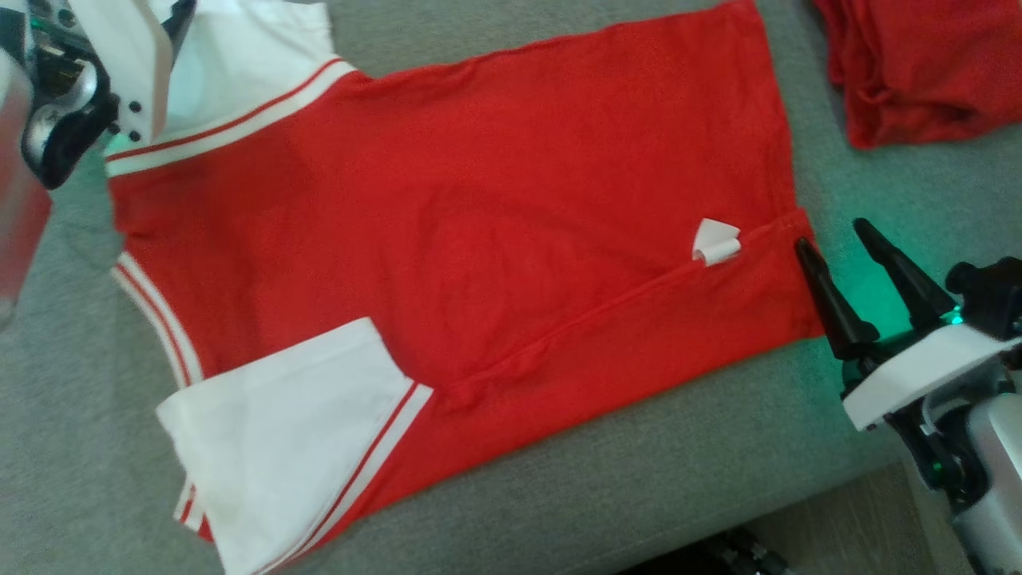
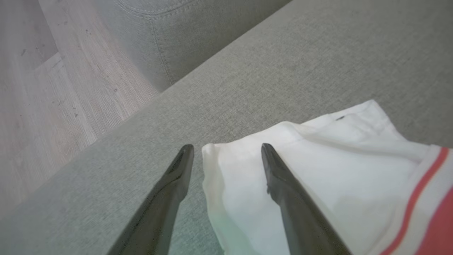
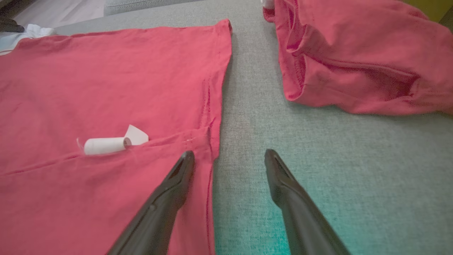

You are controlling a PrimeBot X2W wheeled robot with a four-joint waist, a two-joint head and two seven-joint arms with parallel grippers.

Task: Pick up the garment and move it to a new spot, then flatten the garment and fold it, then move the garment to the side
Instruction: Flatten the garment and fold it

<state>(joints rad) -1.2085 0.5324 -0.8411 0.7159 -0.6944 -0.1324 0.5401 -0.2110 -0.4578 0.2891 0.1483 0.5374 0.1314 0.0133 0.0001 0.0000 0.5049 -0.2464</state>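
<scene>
Right gripper [image 1: 830, 234] sits at the hem corner of the garment [image 1: 479, 200], jaws spread wide and holding nothing. From the head view we see the red shirt with white sleeves spread nearly flat across the grey cushion [image 1: 639, 463], a white care label [image 1: 716, 242] curling up from the side seam. A second red pile [image 1: 918, 72] lies well apart at the far corner.

Over to the left wrist: the left gripper [image 2: 227, 146] is also wide open, one finger above the bare cushion and the other over the white sleeve [image 2: 318, 170], the wooden floor [image 2: 53, 106] beyond the edge.

On the right wrist view, one finger hovers over the hem and the other over bare cushion, straddling the edge.

We judge flattening about done and folding in hand. Next up, both grippers should pinch their edges and carry them across together. Containers? None to report.
</scene>
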